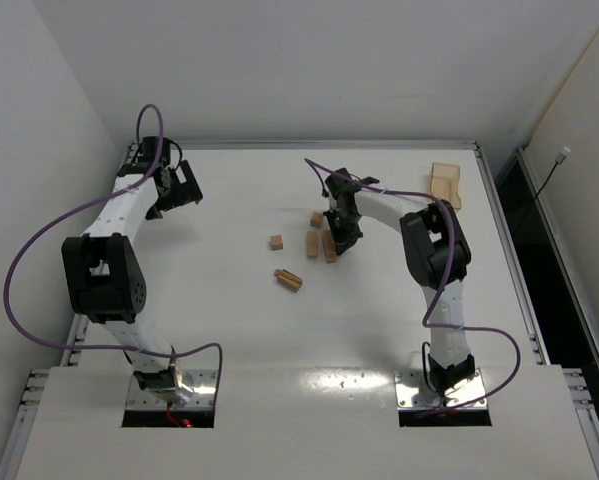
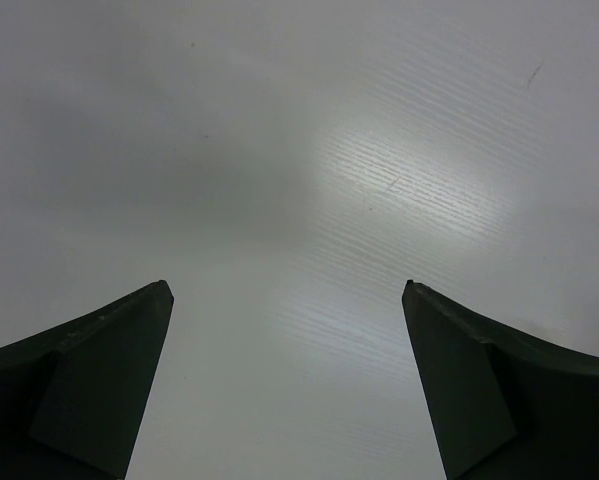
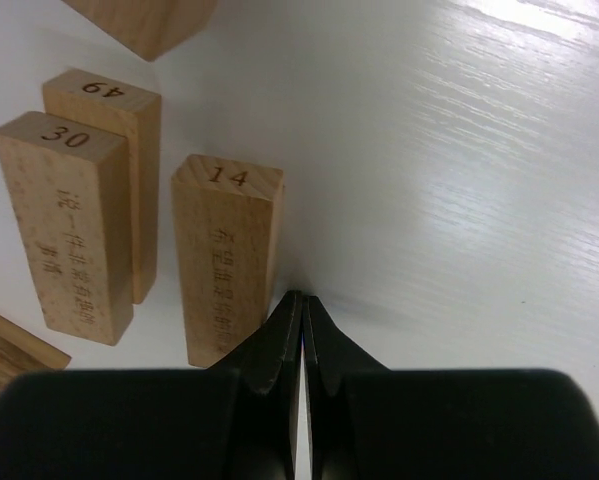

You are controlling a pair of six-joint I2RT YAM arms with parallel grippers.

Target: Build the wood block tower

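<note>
Looks like early days, with right gripper [image 3: 301,300] clenched empty, block 14 [image 3: 224,270] just to its left, left gripper [image 2: 287,290] gaping idle; needs reopening to straddle that block.

- We see the right tool [image 3: 302,325] at the bottom centre, its two dark fingers pressed together.
- Its tip sits just beside the lower right edge of the block marked 14 [image 3: 229,260].
- Left of that, the block marked 30 [image 3: 64,230] and the block marked 49 [image 3: 129,150] lie side by side.
- Another block's corner [image 3: 149,20] shows at the upper left.
- The white desk [image 3: 459,180] fills the right.
</note>
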